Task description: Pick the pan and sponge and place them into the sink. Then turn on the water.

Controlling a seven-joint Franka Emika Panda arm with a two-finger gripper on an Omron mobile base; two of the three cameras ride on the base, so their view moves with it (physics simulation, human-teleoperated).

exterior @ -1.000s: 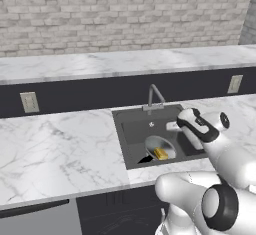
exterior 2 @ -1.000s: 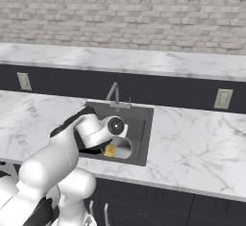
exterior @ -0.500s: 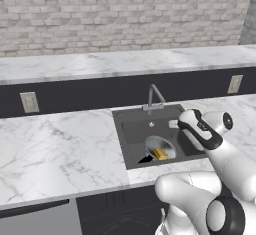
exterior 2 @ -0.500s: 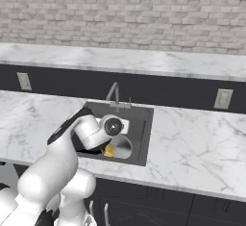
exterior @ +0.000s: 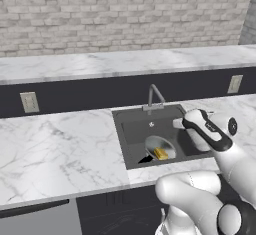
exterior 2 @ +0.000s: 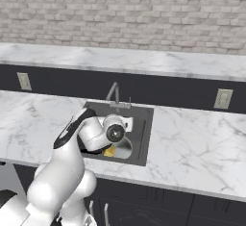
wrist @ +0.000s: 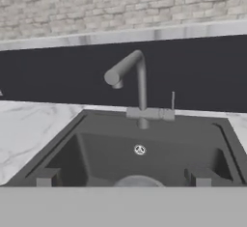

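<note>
While the shallow round silver-grey metal pan [exterior: 161, 148] lies on the floor of the dark grey square recessed sink [exterior: 131, 129], the small yellow rectangular sponge [exterior: 161, 153] rests inside it, toward the pan's near edge. A black wedge, likely the pan's thin handle, juts toward the front left corner of the basin in the left base view. From the right base view the pan [exterior 2: 123, 147] and the sponge [exterior 2: 110, 151] show partly behind the arm's wrist, low in the sink [exterior 2: 142, 138]. In the hand view a curved sliver of the pan's rim [wrist: 138, 181] peeks up at the lower edge, with the round silver drain [wrist: 140, 149] beyond it on the sink's back wall [wrist: 193, 148].

At the back rim stands the slim grey arched faucet [wrist: 133, 83], its spout pointing out over the basin, with a thin upright lever [wrist: 172, 100] on its base block. No stream falls from the spout.

The two-finger gripper [wrist: 124, 177] hovers over the front of the basin, aimed at the faucet; its dark finger tips [wrist: 47, 177] stand far apart with nothing between them, so its jaws are wide and empty.

Around the sink spreads a white marble counter [exterior: 60, 149], backed by a dark panel with pale outlets [exterior: 29, 102], a raised marble ledge and a grey brick wall [exterior: 120, 14].
</note>
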